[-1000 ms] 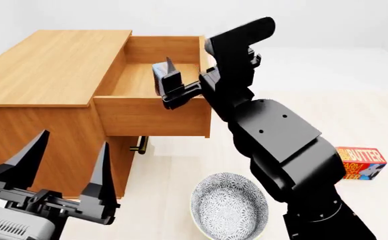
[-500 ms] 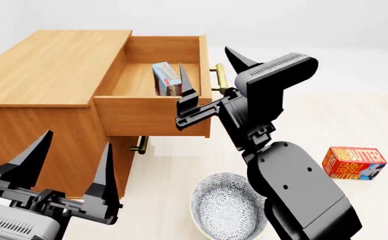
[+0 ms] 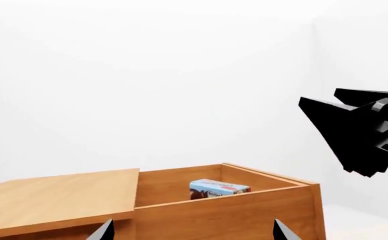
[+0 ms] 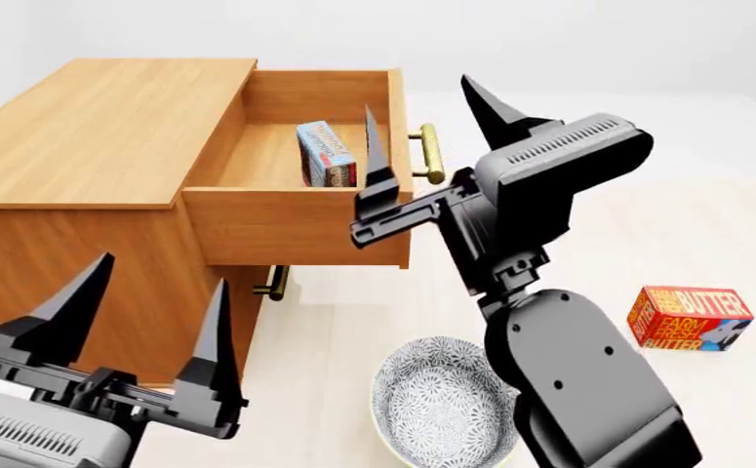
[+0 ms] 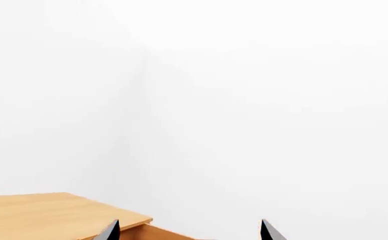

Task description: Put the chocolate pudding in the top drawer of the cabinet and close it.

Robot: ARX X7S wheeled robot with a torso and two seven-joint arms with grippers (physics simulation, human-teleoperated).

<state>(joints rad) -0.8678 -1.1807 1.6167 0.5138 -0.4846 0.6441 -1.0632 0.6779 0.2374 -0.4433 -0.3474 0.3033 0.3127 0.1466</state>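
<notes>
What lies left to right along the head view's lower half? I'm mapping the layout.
Left end effector → bowl → right arm → butter box.

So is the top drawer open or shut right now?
Open. The top drawer is pulled out from the cabinet, and the chocolate pudding stands inside it.

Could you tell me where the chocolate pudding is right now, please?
In the head view the chocolate pudding stands on edge inside the open top drawer of the cabinet, left of the open right gripper.
</notes>
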